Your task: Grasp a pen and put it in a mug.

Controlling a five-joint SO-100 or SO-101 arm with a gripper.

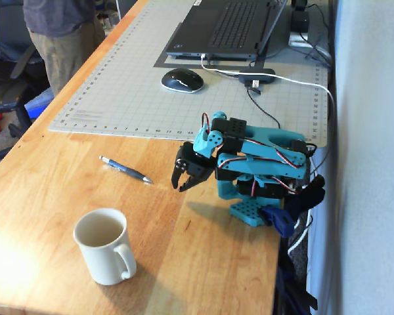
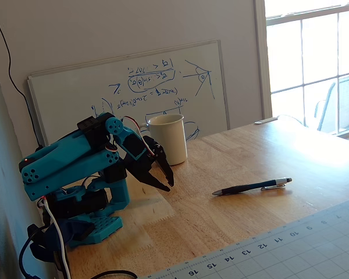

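Observation:
The dark pen lies flat on the wooden table in both fixed views [image 1: 125, 168] [image 2: 253, 186], its silver tip pointing toward the arm. The cream mug stands upright and empty, near the table's front edge in a fixed view [image 1: 104, 261] and behind the gripper in the other [image 2: 170, 142]. My gripper [image 1: 178, 188] [image 2: 168, 186] hangs tilted down from the folded teal arm, its black jaws together and holding nothing. It hovers just above the table, a short way from the pen's tip, with the mug farther off.
A grey cutting mat [image 1: 184, 98] carries a laptop [image 1: 230, 26], a mouse [image 1: 182, 80] and cables. A person [image 1: 59, 33] stands by the table's left edge. A whiteboard [image 2: 134, 87] leans on the wall behind the mug.

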